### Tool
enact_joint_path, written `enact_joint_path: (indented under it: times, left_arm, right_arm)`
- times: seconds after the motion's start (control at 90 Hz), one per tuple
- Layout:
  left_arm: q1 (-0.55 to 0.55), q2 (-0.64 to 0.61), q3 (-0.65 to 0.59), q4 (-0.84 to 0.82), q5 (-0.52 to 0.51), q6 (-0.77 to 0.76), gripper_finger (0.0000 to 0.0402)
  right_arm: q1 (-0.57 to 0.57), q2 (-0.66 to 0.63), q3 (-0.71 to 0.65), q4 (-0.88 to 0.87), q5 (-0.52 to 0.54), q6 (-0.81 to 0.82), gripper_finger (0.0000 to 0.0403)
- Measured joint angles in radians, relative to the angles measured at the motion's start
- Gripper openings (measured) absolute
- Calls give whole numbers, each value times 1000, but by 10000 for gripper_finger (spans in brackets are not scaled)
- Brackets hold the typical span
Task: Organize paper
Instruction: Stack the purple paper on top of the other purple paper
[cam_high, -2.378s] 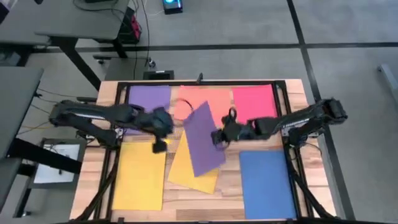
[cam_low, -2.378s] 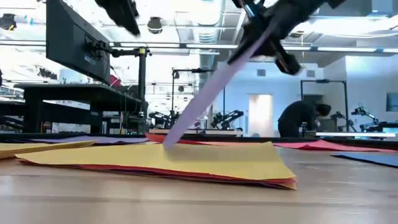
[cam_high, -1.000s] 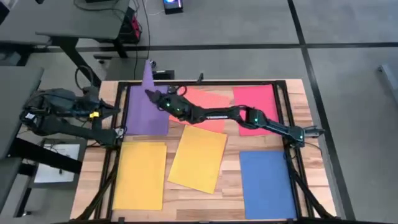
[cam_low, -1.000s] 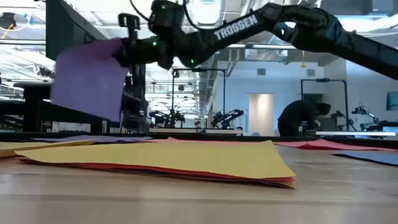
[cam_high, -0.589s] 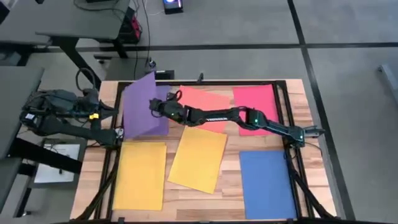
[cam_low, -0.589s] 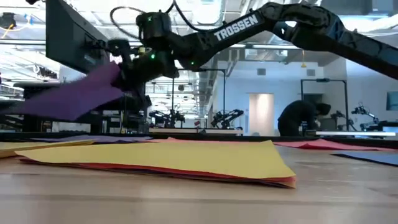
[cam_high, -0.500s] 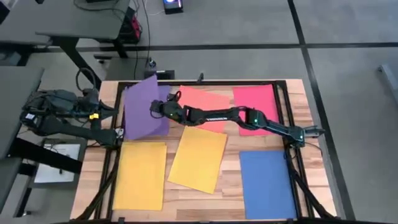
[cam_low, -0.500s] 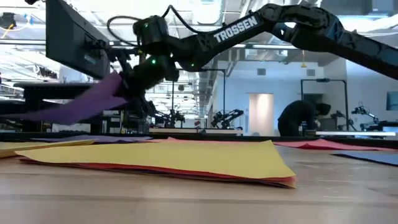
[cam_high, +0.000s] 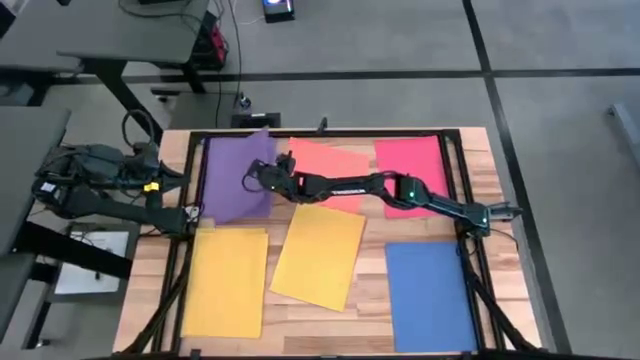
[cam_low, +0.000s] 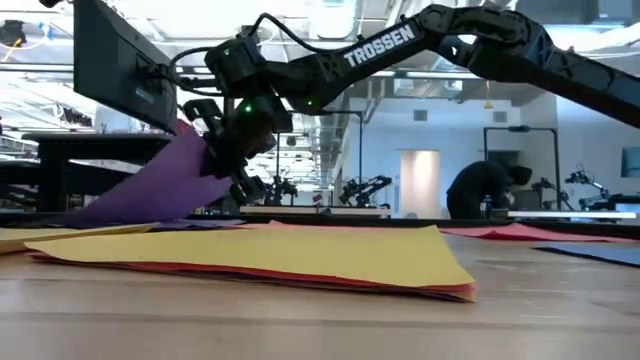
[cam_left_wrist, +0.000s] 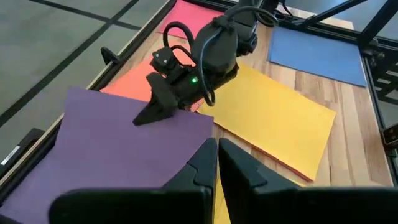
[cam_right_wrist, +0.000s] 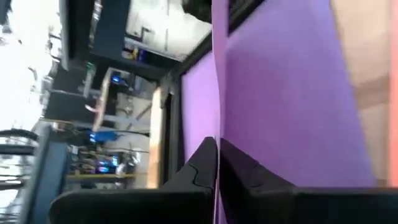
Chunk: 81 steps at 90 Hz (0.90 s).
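My right arm reaches across the table to its far left, where my right gripper (cam_high: 254, 181) is shut on a purple sheet (cam_high: 232, 178). That sheet slopes down toward the table's left edge (cam_low: 150, 195) over a flat purple sheet (cam_low: 170, 225). A salmon-orange sheet (cam_high: 330, 168) and a pink-red sheet (cam_high: 410, 165) lie flat along the far side. A yellow sheet (cam_high: 225, 282), a tilted yellow sheet (cam_high: 320, 255) and a blue sheet (cam_high: 430, 295) lie on the near side. My left gripper (cam_left_wrist: 217, 158) is shut and holds nothing, drawn back at the table's left edge. My right gripper pinches the purple sheet's right long edge (cam_left_wrist: 163, 119), about midway along it, between its two fingers. The fingers come level from the table's right. The held edge is raised, and the sheet slopes down from it to its left part, low over the table.
A black frame rail (cam_high: 320, 132) runs round the work area. The tilted yellow sheet lies on a red sheet whose edge (cam_low: 300, 280) shows under it. Beyond the table stand desks and a person (cam_low: 485, 190) bent over far off.
My right gripper has gone down toward the table at the far left with the purple sheet. The sheet, hanging high and nearly upright a second ago, has swung flatter; its left part has come down over the far-left purple sheet.
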Motion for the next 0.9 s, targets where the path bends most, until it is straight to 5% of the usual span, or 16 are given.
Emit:
enact_joint_path:
  times: [0.3, 0.467, 0.633, 0.9]
  left_arm:
    - [0, 0, 0, 0, 0, 2, 0]
    - [0, 0, 0, 0, 0, 3, 0]
    - [0, 0, 0, -1, 0, 1, 0]
    - [0, 0, 0, -3, 0, -49, 0]
  right_arm:
    - [-21, 0, 0, 77, -27, -69, 5]
    - [-32, 0, 0, 71, -162, -173, 58]
    - [-45, 0, 24, 24, -164, -234, 117]
    - [-61, 1, 29, -62, -278, -257, 132]
